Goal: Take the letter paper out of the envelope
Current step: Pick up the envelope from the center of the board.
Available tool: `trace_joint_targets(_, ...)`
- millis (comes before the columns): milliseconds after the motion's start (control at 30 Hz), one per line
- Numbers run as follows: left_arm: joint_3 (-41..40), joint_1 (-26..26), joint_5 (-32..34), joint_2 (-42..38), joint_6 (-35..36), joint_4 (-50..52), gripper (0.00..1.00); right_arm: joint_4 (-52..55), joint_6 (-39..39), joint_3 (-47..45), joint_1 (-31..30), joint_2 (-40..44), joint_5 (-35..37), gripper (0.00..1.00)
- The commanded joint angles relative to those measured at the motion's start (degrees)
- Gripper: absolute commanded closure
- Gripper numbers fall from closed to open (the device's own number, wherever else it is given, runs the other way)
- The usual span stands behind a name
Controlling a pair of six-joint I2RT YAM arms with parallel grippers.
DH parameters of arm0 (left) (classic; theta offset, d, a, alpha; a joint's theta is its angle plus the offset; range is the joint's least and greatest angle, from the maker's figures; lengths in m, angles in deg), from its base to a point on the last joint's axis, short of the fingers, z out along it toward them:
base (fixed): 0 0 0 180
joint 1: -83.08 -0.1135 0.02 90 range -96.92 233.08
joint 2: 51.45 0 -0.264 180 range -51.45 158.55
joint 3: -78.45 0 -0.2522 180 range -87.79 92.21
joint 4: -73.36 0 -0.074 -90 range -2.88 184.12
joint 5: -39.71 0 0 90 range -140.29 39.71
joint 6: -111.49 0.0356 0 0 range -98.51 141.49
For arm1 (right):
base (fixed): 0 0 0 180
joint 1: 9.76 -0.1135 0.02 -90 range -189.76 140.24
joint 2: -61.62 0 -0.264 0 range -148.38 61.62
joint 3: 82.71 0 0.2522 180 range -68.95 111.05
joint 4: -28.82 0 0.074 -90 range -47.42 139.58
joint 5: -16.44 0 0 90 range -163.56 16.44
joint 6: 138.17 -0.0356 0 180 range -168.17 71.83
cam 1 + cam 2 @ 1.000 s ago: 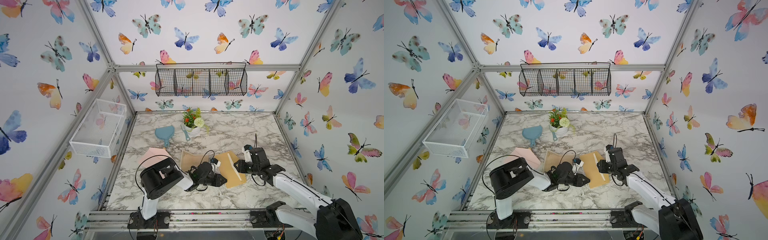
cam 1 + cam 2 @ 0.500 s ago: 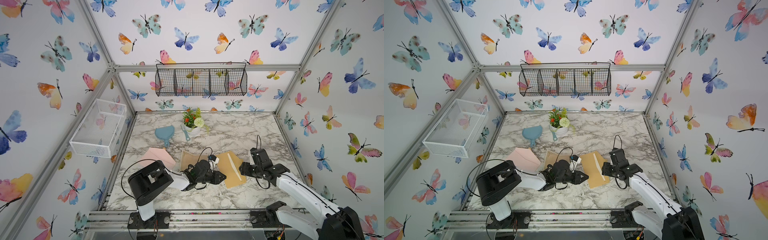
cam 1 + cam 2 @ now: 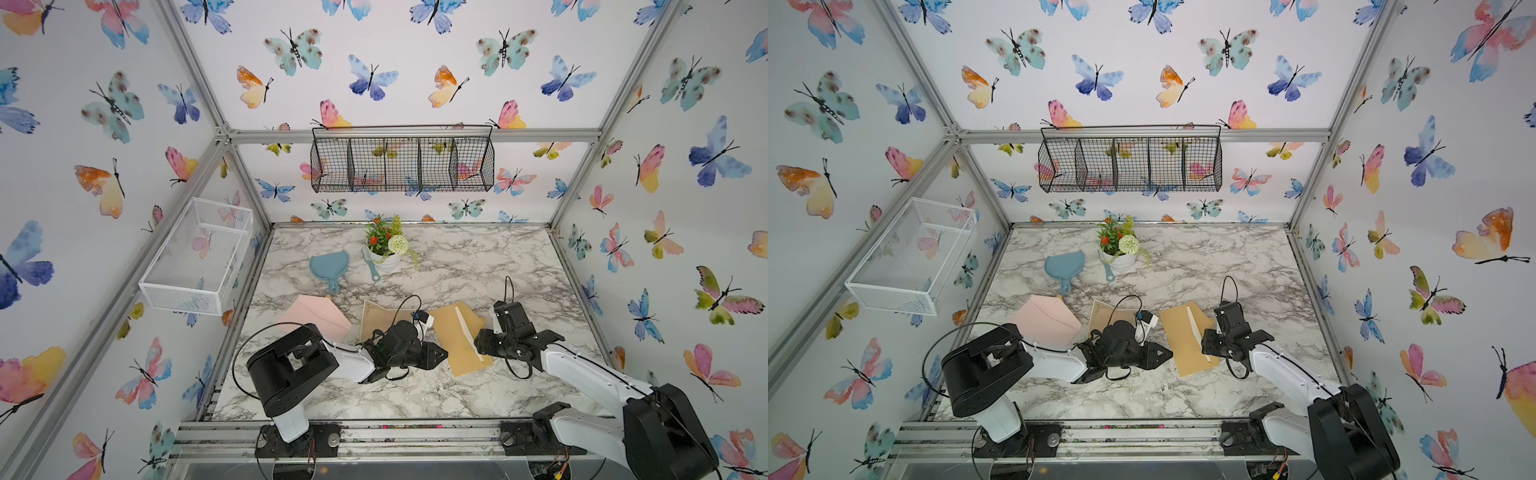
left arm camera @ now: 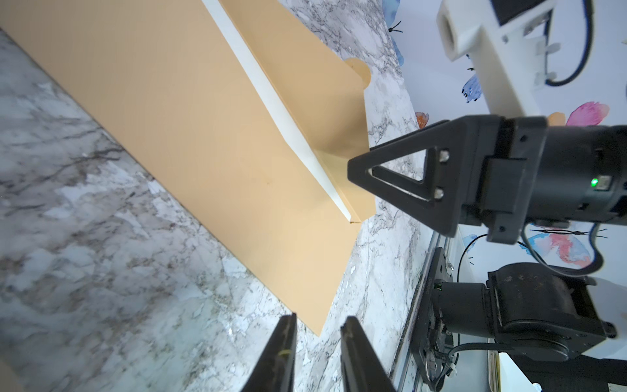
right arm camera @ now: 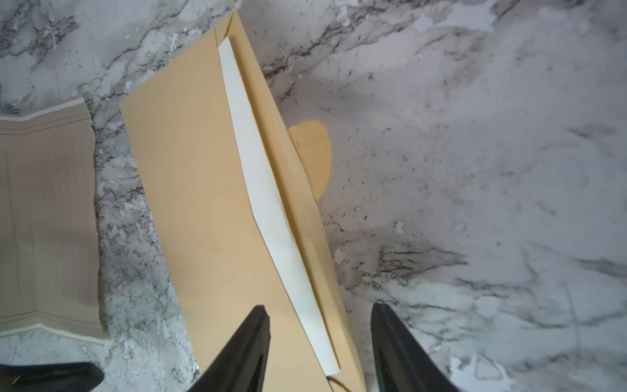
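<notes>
Black left gripper (image 4: pixel 319 319) sits low beside the near corner of the tan envelope (image 4: pixel 169 118). Its jaws are a narrow gap apart, with nothing between them.

Right gripper (image 5: pixel 320 307) is poised at the envelope's near end on the mouth side. Its jaws are well apart and empty, and the mouth edge lies between them in the right wrist view. Cannot tell whether the tips touch.

Envelope lies flat on the marble table (image 3: pixel 457 266), flap folded out. Letter paper (image 5: pixel 268 217) is inside, with only a thin white strip showing along the mouth.

Step in hand, by my judgement: lining up the pinch, extraction not yet begun.

Next move calls for the right jaws to close on the white strip alone, not the tan layer. The left gripper should pin the envelope body so it does not drag along.

Farther off are a beige sheet (image 3: pixel 376 318), a pink envelope (image 3: pixel 316 316), a blue dustpan (image 3: pixel 329 264) and a flower pot (image 3: pixel 384 249). A wire basket (image 3: pixel 401 164) hangs on the back wall.
</notes>
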Motion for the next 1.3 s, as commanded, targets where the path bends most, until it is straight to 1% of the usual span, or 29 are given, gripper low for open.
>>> trace_joint_targets(0,-1.0,-0.3,0.9,-2.2,0.9,0.8,0.72,-4.2,1.0,-1.4,0.1,-3.9,-1.9,0.51)
trace_joint_targets(67,-1.2,-0.3,1.2,-3.0,1.0,1.3,0.72,-5.3,1.1,-1.7,0.1,-5.4,-1.6,0.6)
trace_joint_targets(100,-1.3,-0.3,1.4,-3.3,1.1,1.5,0.72,-5.3,1.0,-1.6,0.1,-5.6,-1.7,0.67)
trace_joint_targets(133,-1.4,-0.3,1.6,-3.6,1.1,1.7,0.72,-5.3,1.0,-1.5,0.0,-5.4,-1.9,0.78)
trace_joint_targets(233,-1.8,-0.4,2.3,-4.5,1.1,1.9,0.72,-3.2,1.2,0.1,0.1,-2.7,-2.9,0.98)
trace_joint_targets(300,-2.0,-0.4,2.6,-5.2,0.7,2.0,0.71,0.0,1.6,1.7,0.1,0.6,-2.2,0.99)
trace_joint_targets(367,-2.6,-0.7,2.0,-6.4,-0.1,1.0,0.66,4.1,2.1,3.8,0.1,4.5,-0.9,0.99)
trace_joint_targets(433,-3.2,-0.9,1.5,-8.1,-0.7,0.0,0.62,7.1,2.7,5.5,0.1,8.2,-1.0,0.99)
trace_joint_targets(533,-3.5,-1.2,0.9,-11.1,-0.8,-0.3,0.58,9.0,3.1,7.0,0.1,14.2,-5.3,0.99)
trace_joint_targets(633,-2.8,-1.4,-1.0,-13.2,-0.7,-0.8,0.55,9.6,2.7,7.6,0.1,17.5,-9.0,0.99)
trace_joint_targets(767,-2.3,-1.4,-4.4,-15.1,-1.5,-4.2,0.54,9.7,2.2,7.5,0.1,19.0,-13.4,0.99)
trace_joint_targets(833,-2.0,-1.4,-5.0,-15.5,-1.5,-4.6,0.53,8.8,1.7,7.4,0.0,20.2,-14.9,0.99)
trace_joint_targets(967,-2.4,-1.4,-3.4,-16.2,-1.1,-3.9,0.53,8.7,0.9,8.8,0.1,23.0,-16.8,0.99)
trace_joint_targets(1100,-2.7,-1.4,-2.4,-16.6,-0.7,-2.9,0.53,10.0,0.9,10.1,0.1,24.0,-18.2,0.99)
trace_joint_targets(1267,-3.4,-1.5,1.7,-19.4,0.4,1.2,0.53,10.7,0.9,10.1,0.1,24.7,-18.9,0.99)
